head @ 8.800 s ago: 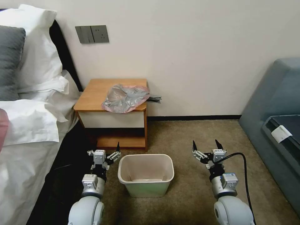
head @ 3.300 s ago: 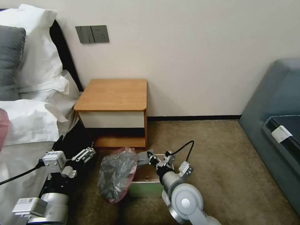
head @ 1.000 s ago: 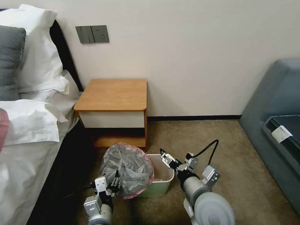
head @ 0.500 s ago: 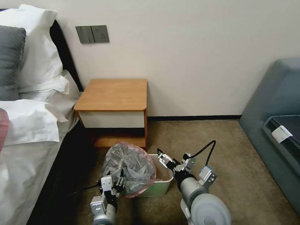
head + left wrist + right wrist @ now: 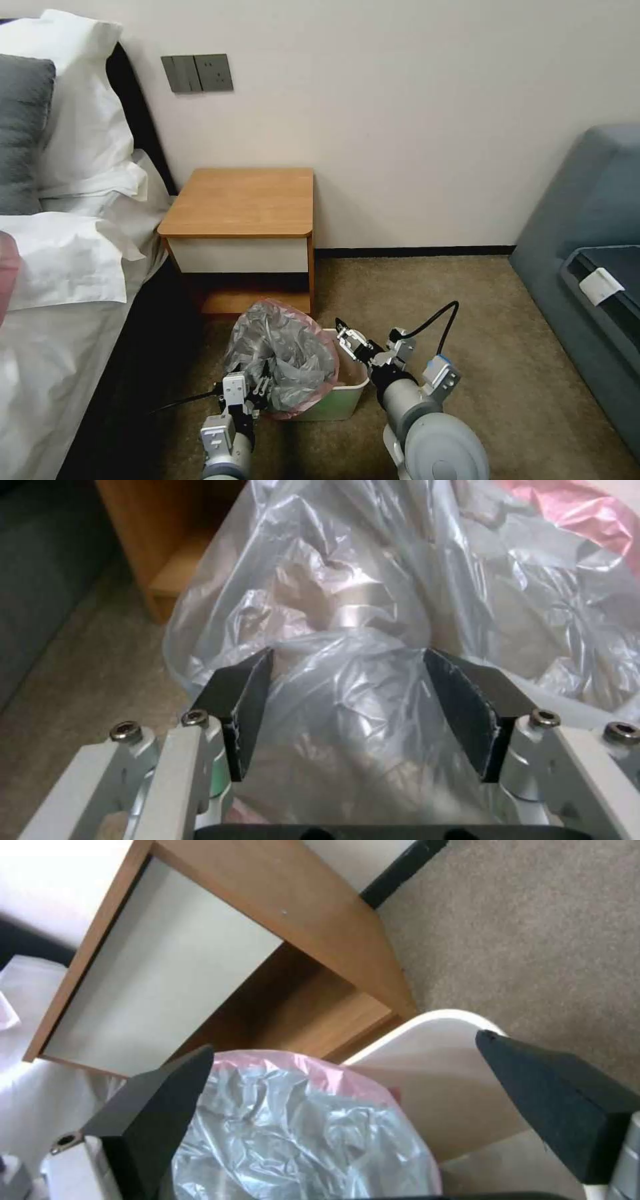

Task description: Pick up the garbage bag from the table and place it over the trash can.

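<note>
Now the garbage bag [image 5: 283, 360] lies bunched over the trash can's [image 5: 347, 393] left rim. Left hand [image 5: 360, 715] part open around film, right hand [image 5: 351, 338] open, empty. Light, limp, slippery; grip the pink hem.

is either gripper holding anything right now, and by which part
Nothing is clamped. The left gripper is open, with a fold of the garbage bag bulging between its spread fingers. The right gripper is open beside the trash can.

Grey, pink-edged garbage bag [image 5: 283, 357]; cream trash can [image 5: 350, 380].
</note>
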Tool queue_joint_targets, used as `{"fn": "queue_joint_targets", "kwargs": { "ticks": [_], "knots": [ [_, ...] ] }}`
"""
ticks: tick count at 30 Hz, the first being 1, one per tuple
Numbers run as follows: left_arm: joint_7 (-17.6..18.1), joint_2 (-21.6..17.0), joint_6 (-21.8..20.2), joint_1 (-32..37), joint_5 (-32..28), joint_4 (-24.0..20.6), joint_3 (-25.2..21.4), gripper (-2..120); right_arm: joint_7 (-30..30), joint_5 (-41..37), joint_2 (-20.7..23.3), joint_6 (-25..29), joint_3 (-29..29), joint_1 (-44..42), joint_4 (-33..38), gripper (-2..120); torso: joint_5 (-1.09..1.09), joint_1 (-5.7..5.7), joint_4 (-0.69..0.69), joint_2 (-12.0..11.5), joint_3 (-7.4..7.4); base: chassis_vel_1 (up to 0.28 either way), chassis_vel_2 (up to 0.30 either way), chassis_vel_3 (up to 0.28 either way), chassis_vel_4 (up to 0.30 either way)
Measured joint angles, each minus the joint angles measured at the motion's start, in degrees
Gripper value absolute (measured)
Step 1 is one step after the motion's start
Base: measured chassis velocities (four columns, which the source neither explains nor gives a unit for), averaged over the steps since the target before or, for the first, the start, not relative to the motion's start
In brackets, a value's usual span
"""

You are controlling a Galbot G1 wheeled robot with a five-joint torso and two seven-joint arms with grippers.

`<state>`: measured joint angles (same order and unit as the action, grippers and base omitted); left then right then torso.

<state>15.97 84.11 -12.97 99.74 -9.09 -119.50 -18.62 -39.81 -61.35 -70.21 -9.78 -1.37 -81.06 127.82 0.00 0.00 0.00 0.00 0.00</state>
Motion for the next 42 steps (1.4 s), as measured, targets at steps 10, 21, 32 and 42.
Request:
{"fn": "queue_joint_targets", "kwargs": {
  "ticks": [10,21,32,42],
  "knots": [
    [-0.2,0.1,0.8,-0.6,2.7,0.3,1.1,61,0.0,0.0,0.0,0.1,-0.7,-0.1,-0.1,100,0.0,0.0,0.0,0.0,0.0,0.0,0.0,0.0,0.0],
    [0.1,-1.3,1.3,0.9,2.6,-4.1,-1.2,57,0.3,1.2,-2.1,0.1,1.0,0.2,-1.6,100,0.0,0.0,0.0,0.0,0.0,0.0,0.0,0.0,0.0],
    [0.7,-1.8,0.3,-1.8,-0.8,0.2,-1.3,58,1.6,3.4,-2.4,0.7,2.0,0.5,-2.2,100,0.0,0.0,0.0,0.0,0.0,0.0,0.0,0.0,0.0],
    [0.7,-2.3,-0.3,-4.1,-1.7,2.0,-0.3,58,1.7,3.6,-2.5,0.8,1.8,0.7,-2.6,100,0.0,0.0,0.0,0.0,0.0,0.0,0.0,0.0,0.0]
  ]
}}
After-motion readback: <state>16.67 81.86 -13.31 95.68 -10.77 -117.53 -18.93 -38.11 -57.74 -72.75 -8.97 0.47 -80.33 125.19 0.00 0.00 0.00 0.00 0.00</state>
